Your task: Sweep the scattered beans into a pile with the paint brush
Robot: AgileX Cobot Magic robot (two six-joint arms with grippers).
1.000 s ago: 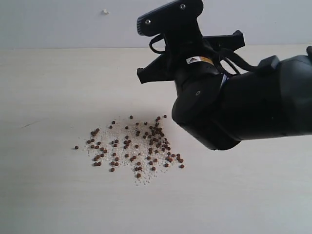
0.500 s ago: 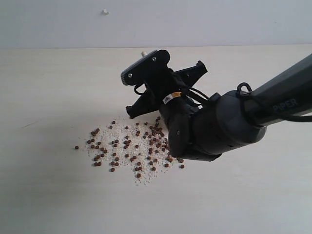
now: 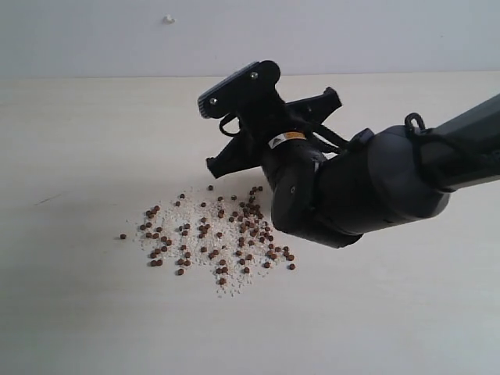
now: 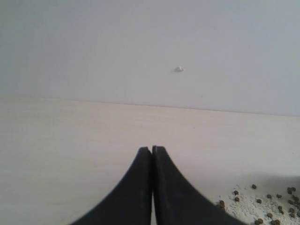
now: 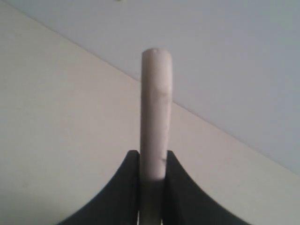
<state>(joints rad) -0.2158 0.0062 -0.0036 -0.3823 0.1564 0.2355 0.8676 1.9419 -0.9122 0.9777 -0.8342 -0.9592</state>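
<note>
Reddish-brown beans (image 3: 211, 230) lie scattered among whitish crumbs on the pale table (image 3: 86, 141); no dense pile shows. My right arm's wrist (image 3: 312, 187) hangs just right of and behind the scatter, but its bulk leaves the beans' right edge in view. In the right wrist view my right gripper (image 5: 153, 152) is shut on the paint brush (image 5: 156, 103), whose light wooden handle sticks out past the fingertips. The bristles and ferrule are hidden. My left gripper (image 4: 152, 149) is shut with nothing in it, and a few beans (image 4: 262, 202) lie off to one side of it.
A grey-white wall (image 3: 351, 31) with a small white speck (image 3: 169, 18) rises behind the table's far edge. Bare tabletop (image 3: 78, 312) stretches to the left of and in front of the beans.
The right arm dropped from high up down to the far right side of the beans, then edged slightly right. The beans have not moved.
</note>
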